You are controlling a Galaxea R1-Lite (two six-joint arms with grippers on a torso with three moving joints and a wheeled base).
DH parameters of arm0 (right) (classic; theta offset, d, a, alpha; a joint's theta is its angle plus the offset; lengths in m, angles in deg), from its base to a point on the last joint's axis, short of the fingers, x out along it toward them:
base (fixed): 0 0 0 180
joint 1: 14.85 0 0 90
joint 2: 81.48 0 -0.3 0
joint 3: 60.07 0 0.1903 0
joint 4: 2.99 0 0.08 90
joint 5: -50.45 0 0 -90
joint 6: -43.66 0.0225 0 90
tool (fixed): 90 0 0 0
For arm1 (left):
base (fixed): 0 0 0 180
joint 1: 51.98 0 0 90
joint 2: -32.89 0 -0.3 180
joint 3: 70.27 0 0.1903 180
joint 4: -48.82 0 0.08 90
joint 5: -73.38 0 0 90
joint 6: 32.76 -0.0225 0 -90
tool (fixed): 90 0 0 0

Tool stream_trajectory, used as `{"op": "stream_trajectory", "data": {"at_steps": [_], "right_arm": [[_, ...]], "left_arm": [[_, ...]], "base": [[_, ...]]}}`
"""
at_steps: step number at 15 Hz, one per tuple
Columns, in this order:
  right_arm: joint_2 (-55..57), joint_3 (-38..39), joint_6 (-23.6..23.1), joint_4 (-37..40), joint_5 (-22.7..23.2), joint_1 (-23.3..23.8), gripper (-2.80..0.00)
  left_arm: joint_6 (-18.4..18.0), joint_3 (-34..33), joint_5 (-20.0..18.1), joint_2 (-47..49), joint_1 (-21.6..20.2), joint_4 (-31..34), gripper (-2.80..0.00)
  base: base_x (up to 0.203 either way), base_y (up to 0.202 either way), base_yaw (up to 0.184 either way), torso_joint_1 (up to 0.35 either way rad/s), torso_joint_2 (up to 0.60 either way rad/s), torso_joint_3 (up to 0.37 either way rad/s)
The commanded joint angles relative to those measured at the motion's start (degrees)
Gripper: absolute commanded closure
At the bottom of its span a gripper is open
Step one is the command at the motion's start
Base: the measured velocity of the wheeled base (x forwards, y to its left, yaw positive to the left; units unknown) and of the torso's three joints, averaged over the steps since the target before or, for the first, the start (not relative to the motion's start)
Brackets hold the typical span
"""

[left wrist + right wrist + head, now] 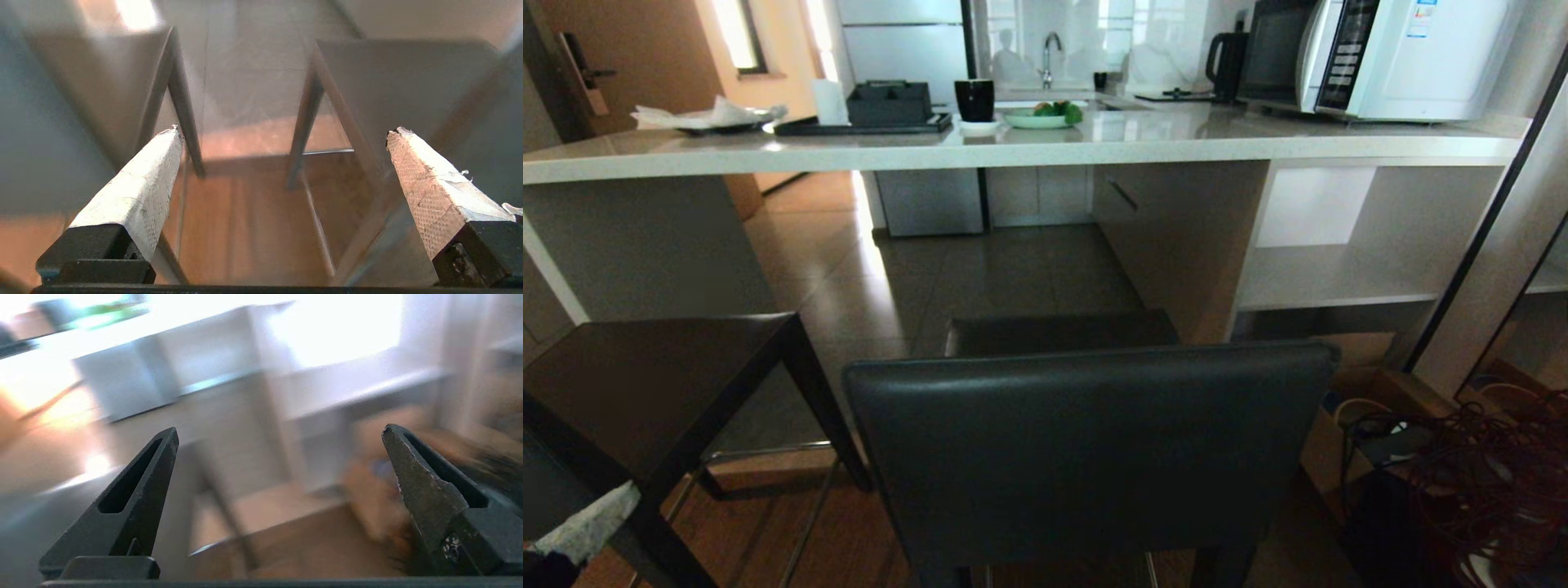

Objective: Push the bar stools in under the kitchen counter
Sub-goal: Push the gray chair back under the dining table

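Hanging wide and empty, left tool (282,134) above gap between bar stools (392,94); right tool (280,435) wide, empty.

Head view close behind stool backrest (1086,449), facing counter (1013,147); wrist views share stool legs, floor.

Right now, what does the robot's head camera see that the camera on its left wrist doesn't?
Only the head view shows the kitchen counter with its microwave, black cup and bowl of green fruit, plus one bar stool's backrest. The left wrist view shows close up the left gripper, open with nothing between its fingers, and a thin footrest bar. Both show the two bar stools and the wooden floor.
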Motion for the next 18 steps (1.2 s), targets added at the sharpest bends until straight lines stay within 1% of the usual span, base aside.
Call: {"op": "stream_trajectory", "data": {"at_steps": [1, 2, 3, 4, 5, 6, 7, 8, 9, 10, 11, 12, 13, 14, 15, 16, 18], "right_arm": [[-11.18, -0.74, 0.14, 5.51, 10.97, -0.70, -2.80], [-14.99, -1.10, 0.26, 9.89, 18.36, -0.90, -2.80], [-17.52, -1.74, 0.52, 14.18, 23.71, -1.15, -2.80], [-18.22, -2.83, 1.16, 15.76, 25.51, -1.30, -2.80], [-17.78, -4.87, 2.90, 15.92, 25.80, -1.48, -2.80], [-17.41, -6.82, 6.27, 15.93, 26.21, -1.61, -2.80], [-17.42, -8.88, 10.01, 15.94, 26.76, -1.75, -2.80], [-17.75, -10.67, 13.05, 15.90, 27.60, -2.21, -2.80], [-18.44, -12.16, 14.59, 15.86, 28.26, -3.42, -2.80], [-19.55, -13.04, 15.56, 15.86, 29.01, -5.55, -2.80], [-21.00, -13.73, 16.21, 16.03, 29.74, -8.39, -2.80], [-22.90, -14.32, 16.55, 16.67, 30.37, -12.19, -2.80], [-25.14, -14.71, 16.58, 18.63, 30.69, -15.06, -2.80], [-27.72, -14.82, 16.51, 21.03, 30.86, -15.88, -2.80], [-30.95, -14.74, 16.44, 23.89, 31.13, -16.25, -2.80], [-33.95, -14.73, 16.38, 27.28, 31.46, -16.38, -2.80], [-40.34, -14.55, 16.27, 34.62, 31.92, -16.22, -2.80]], "left_arm": [[-0.35, 0.23, -4.63, -0.61, 3.41, -0.05, -2.80], [0.08, 0.23, -8.29, 0.05, 5.52, -0.04, -2.80], [0.37, 0.30, -12.06, 0.23, 7.79, -0.06, -2.80], [0.47, 0.81, -15.22, -0.24, 9.14, -0.04, -2.80], [0.54, 1.67, -17.04, -1.54, 10.03, 0.08, -2.80], [0.84, 2.27, -18.92, -3.68, 11.35, 0.37, -2.80], [2.26, 2.81, -20.38, -6.46, 13.21, 1.04, -2.80], [5.44, 3.76, -21.22, -9.60, 16.02, 2.19, -2.80], [10.30, 5.17, -21.62, -12.46, 19.97, 3.69, -2.80], [14.59, 6.21, -21.67, -14.84, 23.80, 4.76, -2.80], [17.01, 6.83, -21.62, -16.99, 26.75, 5.56, -2.80], [18.40, 7.11, -21.46, -18.35, 27.82, 6.13, -2.80], [18.61, 6.99, -20.94, -18.80, 26.46, 6.26, -2.80], [18.64, 6.46, -20.13, -19.94, 24.06, 6.27, -2.80], [18.54, 5.07, -19.72, -22.16, 22.82, 6.10, -2.80], [18.52, 3.93, -19.54, -24.43, 23.18, 6.24, -2.80], [18.50, 2.03, -19.12, -29.49, 24.36, 9.36, -2.80]], "base": [[0.000, 0.000, 0.000, 0.000, 0.00, 0.000], [0.000, 0.000, 0.000, 0.000, 0.00, 0.000], [0.000, 0.000, 0.000, 0.000, 0.00, 0.000], [0.000, 0.000, 0.000, 0.000, 0.00, 0.000], [0.000, 0.000, 0.000, 0.000, 0.00, 0.000], [0.000, 0.000, 0.000, 0.000, 0.00, 0.000], [0.000, 0.000, 0.000, 0.000, 0.00, 0.000], [0.000, 0.000, 0.000, 0.000, 0.00, 0.000], [0.000, 0.000, 0.000, 0.000, 0.00, 0.000], [0.000, 0.000, 0.000, 0.000, 0.00, 0.000], [0.000, 0.000, 0.000, 0.000, 0.00, 0.000], [0.000, 0.000, 0.000, 0.000, 0.00, 0.000], [0.000, 0.000, 0.000, 0.000, 0.00, 0.000], [0.000, 0.000, 0.000, 0.000, 0.00, 0.000], [0.000, 0.000, 0.000, 0.000, 0.00, 0.000], [0.000, 0.000, 0.000, 0.000, 0.00, 0.000], [0.000, 0.000, 0.000, 0.000, 0.00, 0.000]]}}
